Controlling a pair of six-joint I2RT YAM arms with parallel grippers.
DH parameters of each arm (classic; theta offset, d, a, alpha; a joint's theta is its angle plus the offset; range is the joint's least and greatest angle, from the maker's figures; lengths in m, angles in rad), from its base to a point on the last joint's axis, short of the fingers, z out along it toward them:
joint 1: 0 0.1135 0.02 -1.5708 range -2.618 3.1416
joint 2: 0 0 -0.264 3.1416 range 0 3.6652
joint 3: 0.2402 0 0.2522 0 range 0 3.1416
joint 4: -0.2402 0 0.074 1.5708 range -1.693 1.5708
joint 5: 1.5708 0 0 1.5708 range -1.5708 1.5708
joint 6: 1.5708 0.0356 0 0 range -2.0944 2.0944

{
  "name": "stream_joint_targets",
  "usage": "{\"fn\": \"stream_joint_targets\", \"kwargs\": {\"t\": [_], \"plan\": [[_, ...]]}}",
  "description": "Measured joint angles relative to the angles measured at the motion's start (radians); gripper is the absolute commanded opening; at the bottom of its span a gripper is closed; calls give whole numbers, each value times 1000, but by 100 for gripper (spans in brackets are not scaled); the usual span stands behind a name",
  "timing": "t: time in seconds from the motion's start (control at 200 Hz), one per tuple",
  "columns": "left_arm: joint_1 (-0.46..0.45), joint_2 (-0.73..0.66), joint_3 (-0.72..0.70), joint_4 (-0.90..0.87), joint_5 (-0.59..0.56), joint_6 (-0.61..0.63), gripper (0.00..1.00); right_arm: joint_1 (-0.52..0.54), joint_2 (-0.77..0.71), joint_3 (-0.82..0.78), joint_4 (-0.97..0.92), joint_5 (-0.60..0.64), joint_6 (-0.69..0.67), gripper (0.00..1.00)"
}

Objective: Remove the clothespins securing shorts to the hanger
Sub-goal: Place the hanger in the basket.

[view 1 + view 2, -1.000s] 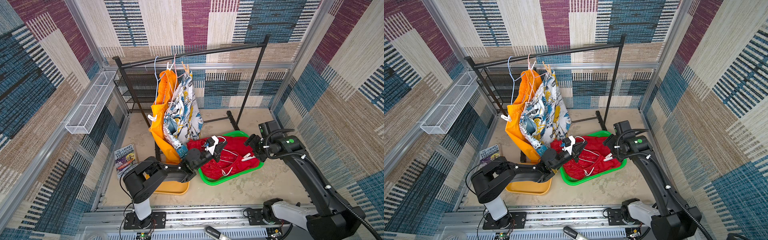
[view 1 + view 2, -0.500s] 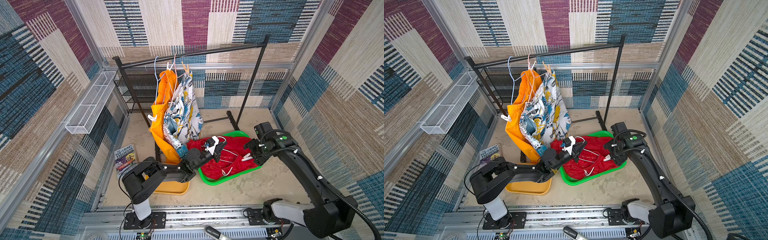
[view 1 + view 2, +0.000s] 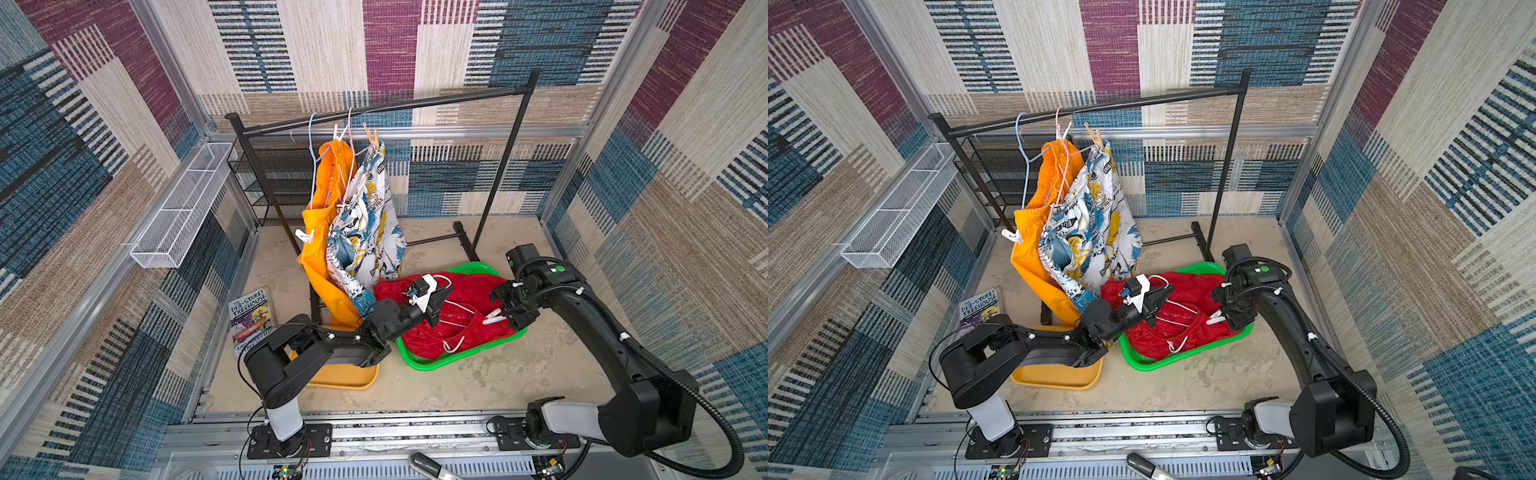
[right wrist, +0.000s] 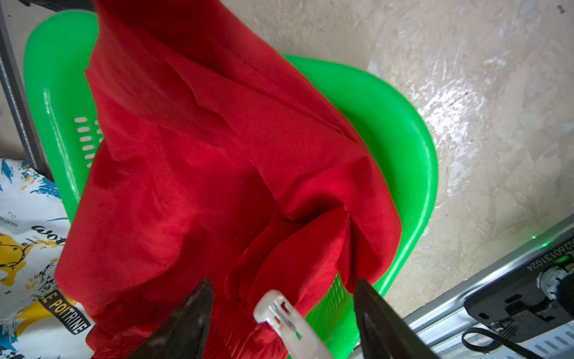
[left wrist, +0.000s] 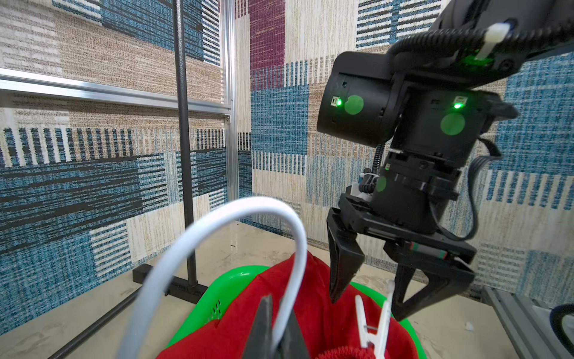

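Observation:
Red shorts [image 3: 469, 291] lie in a green tray [image 3: 449, 365], clipped to a white hanger [image 5: 217, 223]. My left gripper [image 5: 278, 310] is shut on the hanger's wire hook, holding it above the tray. A white clothespin [image 5: 375, 320] stands on the red waistband. My right gripper [image 4: 283, 281] is open, with one finger on each side of that clothespin [image 4: 279, 310] and not touching it; both top views show this [image 3: 492, 319]. Orange shorts [image 3: 320, 249] and printed shorts [image 3: 365, 232] hang from the rack, with clothespins [image 3: 303, 237] on them.
The black clothes rack [image 3: 395, 106] spans the back, and its foot bar lies just behind the green tray. A yellow tray [image 3: 345, 380] sits under my left arm, with a book [image 3: 251, 320] beside it. A white wire basket [image 3: 178, 208] hangs on the left wall.
My right gripper has come down and in toward the red waistband, so its fingers now straddle the white clothespin, and its jaws have narrowed a little. The left gripper keeps holding the hanger.

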Motion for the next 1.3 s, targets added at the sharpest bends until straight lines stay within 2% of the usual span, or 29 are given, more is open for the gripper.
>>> {"fn": "stream_joint_targets", "kwargs": {"t": [0.531, 0.837, 1.087, 1.302], "plan": [[0, 12, -4, 22, 0, 0, 0, -4, 1, -56, 3, 0, 36, 50], [0, 26, 3, 31, -2, -3, 0, -4, -2, -59, 13, 2, 68, 47], [0, 33, 12, 33, -5, -7, 0, -3, -4, -80, 29, 5, 106, 36], [0, 35, 15, 33, -5, -8, 0, -3, -10, -89, 47, 7, 138, 34]]}}
